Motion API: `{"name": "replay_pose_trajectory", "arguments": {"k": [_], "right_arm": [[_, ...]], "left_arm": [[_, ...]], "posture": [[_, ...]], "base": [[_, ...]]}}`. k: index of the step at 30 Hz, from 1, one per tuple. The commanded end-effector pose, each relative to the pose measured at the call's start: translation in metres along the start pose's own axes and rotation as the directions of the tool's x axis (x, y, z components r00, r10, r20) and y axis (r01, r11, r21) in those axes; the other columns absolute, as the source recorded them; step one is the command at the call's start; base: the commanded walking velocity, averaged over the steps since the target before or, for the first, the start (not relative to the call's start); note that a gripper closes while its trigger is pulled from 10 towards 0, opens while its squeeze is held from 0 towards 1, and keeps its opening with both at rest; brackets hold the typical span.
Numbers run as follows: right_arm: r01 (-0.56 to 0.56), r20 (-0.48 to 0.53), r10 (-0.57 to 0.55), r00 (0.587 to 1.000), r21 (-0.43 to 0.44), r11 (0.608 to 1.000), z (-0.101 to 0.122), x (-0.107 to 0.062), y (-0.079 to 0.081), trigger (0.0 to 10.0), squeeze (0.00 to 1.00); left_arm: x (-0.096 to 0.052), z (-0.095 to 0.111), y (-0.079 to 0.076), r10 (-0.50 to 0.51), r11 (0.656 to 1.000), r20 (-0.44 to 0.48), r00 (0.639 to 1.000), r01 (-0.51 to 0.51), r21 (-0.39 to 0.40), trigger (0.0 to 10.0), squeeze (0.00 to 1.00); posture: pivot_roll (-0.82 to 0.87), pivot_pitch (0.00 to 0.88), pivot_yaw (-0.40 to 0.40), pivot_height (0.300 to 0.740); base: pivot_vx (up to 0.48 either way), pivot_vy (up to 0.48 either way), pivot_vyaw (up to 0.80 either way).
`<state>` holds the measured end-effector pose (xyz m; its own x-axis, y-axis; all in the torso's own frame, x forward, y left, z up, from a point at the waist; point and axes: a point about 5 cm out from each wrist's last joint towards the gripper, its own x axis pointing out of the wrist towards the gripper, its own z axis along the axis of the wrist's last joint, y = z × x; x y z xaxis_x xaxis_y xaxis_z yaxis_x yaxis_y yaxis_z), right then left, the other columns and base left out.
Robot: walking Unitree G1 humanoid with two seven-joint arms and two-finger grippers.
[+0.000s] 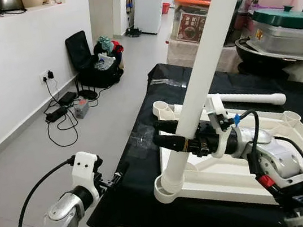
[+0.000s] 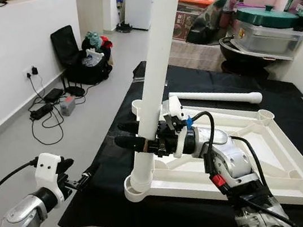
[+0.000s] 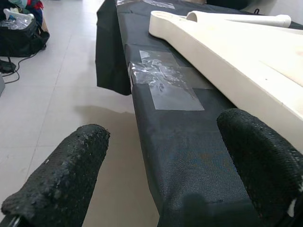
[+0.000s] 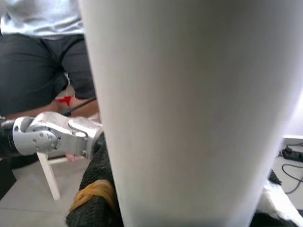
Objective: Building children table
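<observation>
Right gripper (image 1: 172, 140) jaws clamped on the white leg (image 1: 201, 66); its foot sits below them in the corner socket (image 1: 166, 190), leaning off-axis. Left gripper (image 3: 161, 184) jaws gape empty, farther off.

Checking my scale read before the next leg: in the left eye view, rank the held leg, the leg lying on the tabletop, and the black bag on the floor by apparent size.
1. Held leg, clamped by the right gripper; nearness inflates it.
2. and 3. Lying leg and black bag: too alike to rank; the leg is longer, the bag bulkier.
</observation>
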<state>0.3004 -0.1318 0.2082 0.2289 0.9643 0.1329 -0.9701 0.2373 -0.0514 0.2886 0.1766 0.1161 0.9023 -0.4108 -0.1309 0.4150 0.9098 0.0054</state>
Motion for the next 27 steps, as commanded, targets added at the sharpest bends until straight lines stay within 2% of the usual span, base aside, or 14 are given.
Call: {"name": "replay_pose_trajectory", "arguments": {"k": [1, 11, 27], "right_arm": [[0.011, -0.068, -0.006, 0.998, 0.075, 0.997, -0.021, -0.003, 0.004, 10.0, 0.0], [0.016, -0.066, -0.011, 0.998, 0.081, 0.997, -0.023, 0.0, 0.004, 10.0, 0.0], [0.022, -0.131, -0.013, 0.991, 0.069, 0.997, -0.04, 0.007, 0.005, 10.0, 0.0]], "left_arm": [[0.004, 0.001, -0.005, -0.024, 1.0, 0.003, 1.0, 0.024, 0.007, 10.0, 0.0], [0.005, 0.0, -0.006, -0.024, 1.0, 0.004, 1.0, 0.024, 0.004, 10.0, 0.0], [0.006, -0.003, -0.008, -0.026, 1.0, -0.002, 1.0, 0.026, -0.005, 10.0, 0.0]], "posture": [[0.13, 0.0, -0.164, 0.74], [0.14, 0.0, -0.171, 0.74], [0.14, 0.0, -0.176, 0.74]], "base": [[0.0, 0.0, 0.0], [0.0, 0.0, 0.0], [0.0, 0.0, 0.0]]}}
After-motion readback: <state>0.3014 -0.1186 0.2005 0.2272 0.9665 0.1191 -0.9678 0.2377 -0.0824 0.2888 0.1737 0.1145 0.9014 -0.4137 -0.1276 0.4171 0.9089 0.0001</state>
